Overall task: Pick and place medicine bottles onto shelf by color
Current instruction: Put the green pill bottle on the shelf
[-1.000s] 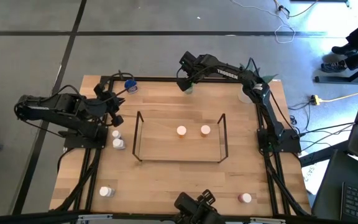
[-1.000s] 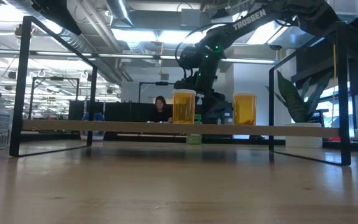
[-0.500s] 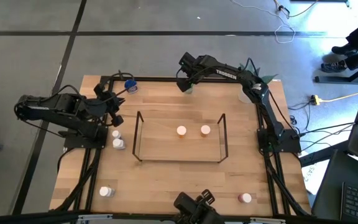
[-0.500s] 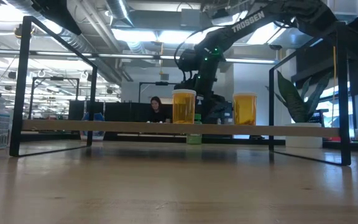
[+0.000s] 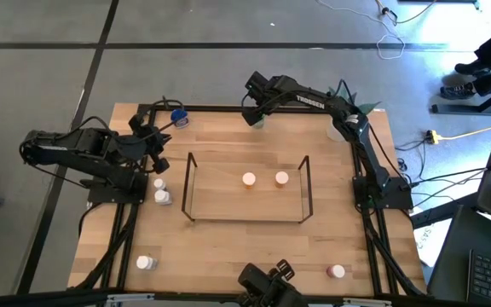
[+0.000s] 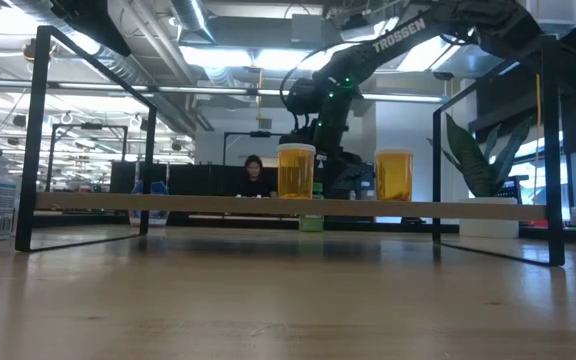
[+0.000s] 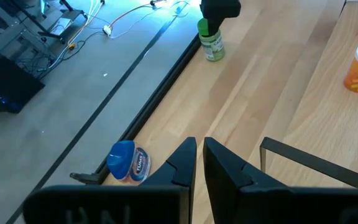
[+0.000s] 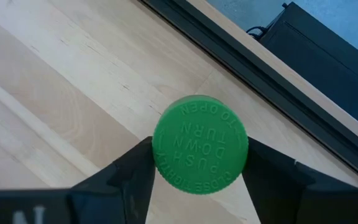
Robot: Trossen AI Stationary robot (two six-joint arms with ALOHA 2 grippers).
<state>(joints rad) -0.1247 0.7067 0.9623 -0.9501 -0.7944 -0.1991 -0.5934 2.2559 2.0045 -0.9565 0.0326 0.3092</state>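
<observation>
A green-capped medicine bottle (image 7: pixel 212 42) stands upright on the table near its far edge, with my right gripper (image 5: pixel 257 117) shut on it from above. Two orange medicine bottles (image 5: pixel 249 179) (image 5: pixel 281 178) stand on the shelf (image 5: pixel 191 183) in the middle of the table. A blue-capped bottle (image 5: pixel 177 117) stands upright at the far left corner. My left gripper (image 7: pixel 199 163) hangs shut above the table's left side, near the blue-capped bottle, with nothing in it. My right gripper pinches the green cap (image 8: pixel 161 149) between its two fingers, one on each side of the cap's rim. The fingers come steeply from above, pointing down. The bottle stands upright, and the left wrist view shows its base on the table.
Two white-capped bottles (image 5: pixel 159 190) stand left of the shelf, and another one (image 5: pixel 146 263) stands near the front left. A pink-red-capped bottle (image 5: pixel 337 271) is at the front right. A potted plant (image 5: pixel 350 118) stands at the far right corner. A black frame (image 5: pixel 220 108) edges the table.
</observation>
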